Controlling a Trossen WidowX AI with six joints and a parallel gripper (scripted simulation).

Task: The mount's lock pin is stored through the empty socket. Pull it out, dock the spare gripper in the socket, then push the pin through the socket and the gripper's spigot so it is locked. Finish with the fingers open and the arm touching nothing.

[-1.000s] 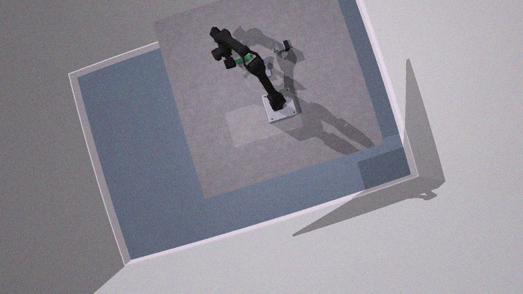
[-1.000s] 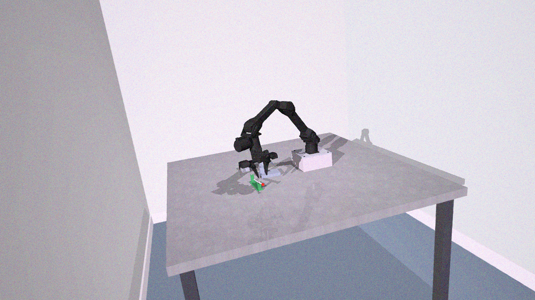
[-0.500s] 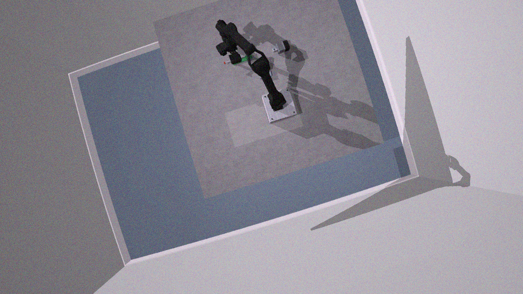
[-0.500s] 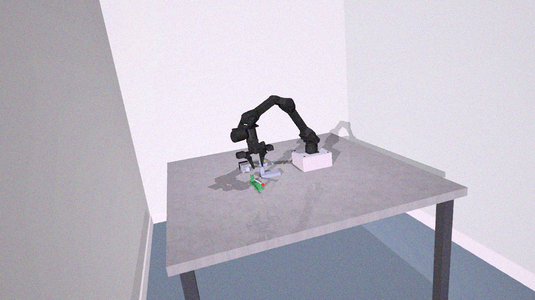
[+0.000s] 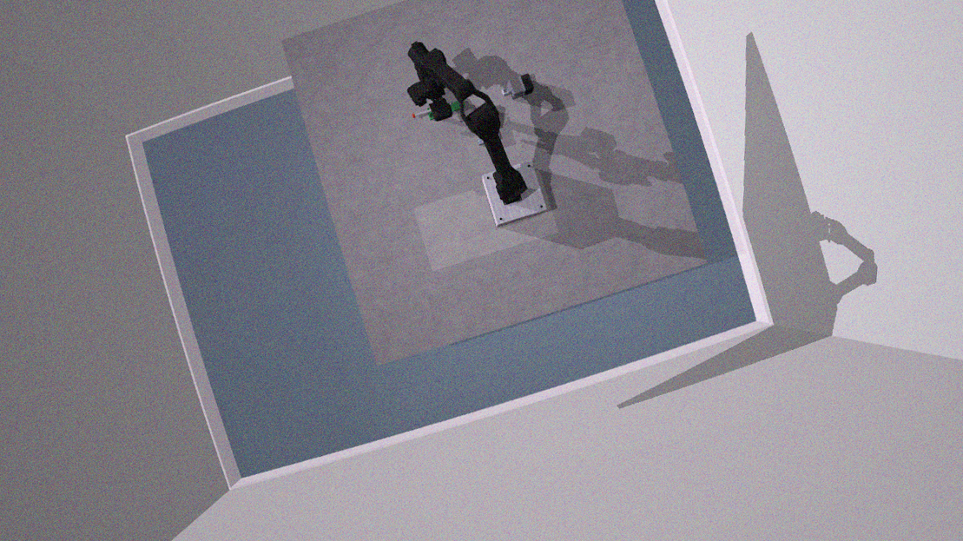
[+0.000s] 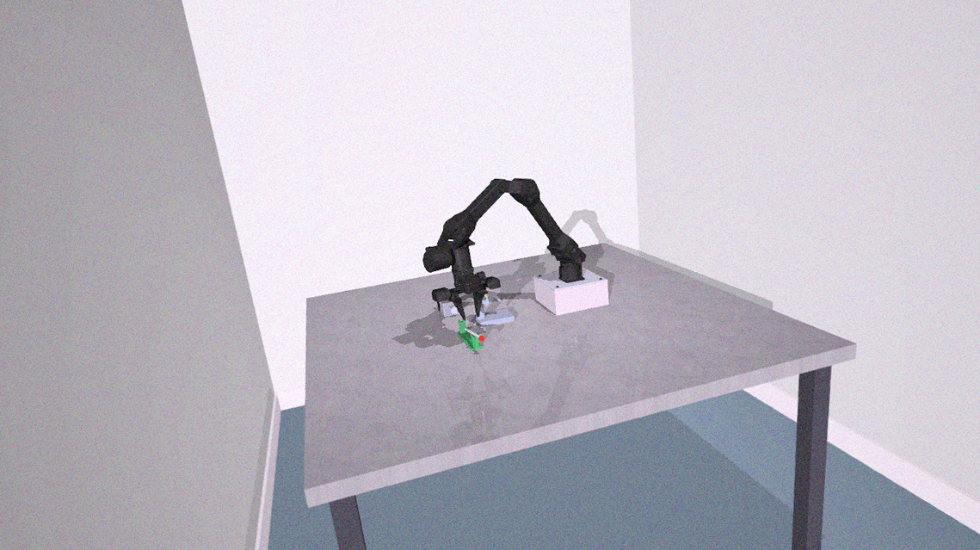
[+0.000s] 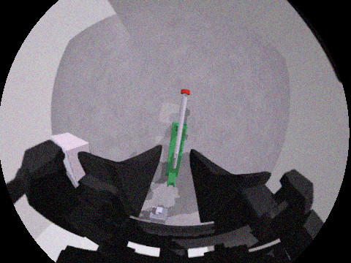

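The lock pin [image 7: 180, 126] [image 5: 422, 114], a pale rod with a red head, lies along the green holder [image 7: 170, 153] [image 6: 466, 339] [image 5: 455, 106], its head sticking out past one end. My gripper [image 7: 175, 150] [image 6: 471, 319] is open above the holder, one fingertip on either side of the pin's line, and holds nothing. A pale blue-grey mount [image 6: 500, 318] with a small yellow mark stands beside the gripper; its socket is too small to make out. The spare gripper [image 5: 527, 83] [image 6: 449, 310], grey with a black end, stands apart from the mount, partly hidden by my arm in the exterior view.
The arm's white base box [image 5: 492, 209] [image 6: 583, 299] [image 7: 71, 142] stands on the grey table [image 5: 366, 204] [image 6: 406, 414], beyond the mount from the holder. A small pale part [image 7: 159, 212] shows between the fingers low in the wrist view. The arm hides part of the scene from above.
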